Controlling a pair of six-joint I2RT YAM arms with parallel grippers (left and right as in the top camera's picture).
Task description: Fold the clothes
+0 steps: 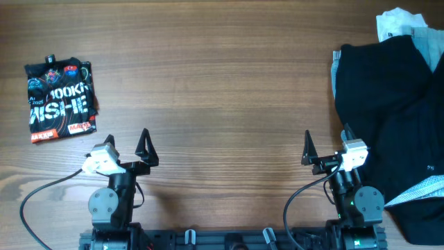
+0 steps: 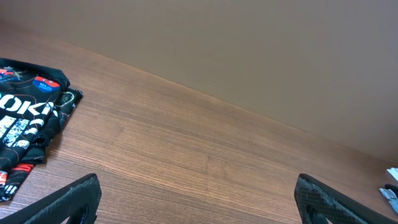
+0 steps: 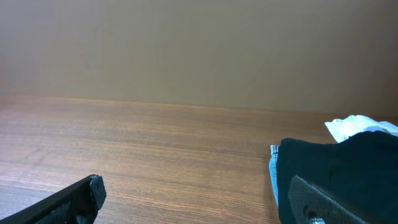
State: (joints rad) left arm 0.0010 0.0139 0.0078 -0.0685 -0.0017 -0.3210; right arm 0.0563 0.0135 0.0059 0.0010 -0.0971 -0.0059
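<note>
A heap of clothes lies at the table's right edge: a large plain black garment [image 1: 392, 118] on top, a white piece [image 1: 399, 22] behind it, and light-blue denim [image 1: 423, 189] showing at its edges. The right wrist view shows the black garment [image 3: 348, 162], the white piece [image 3: 357, 126] and a denim edge [image 3: 274, 171]. My right gripper [image 1: 327, 144] [image 3: 196, 202] is open and empty, just left of the heap. My left gripper [image 1: 125, 147] [image 2: 198, 205] is open and empty over bare wood.
A folded black T-shirt with a colourful print [image 1: 60, 101] lies at the far left and also shows in the left wrist view [image 2: 28, 124]. Both arm bases stand at the wooden table's [image 1: 222, 83] front edge.
</note>
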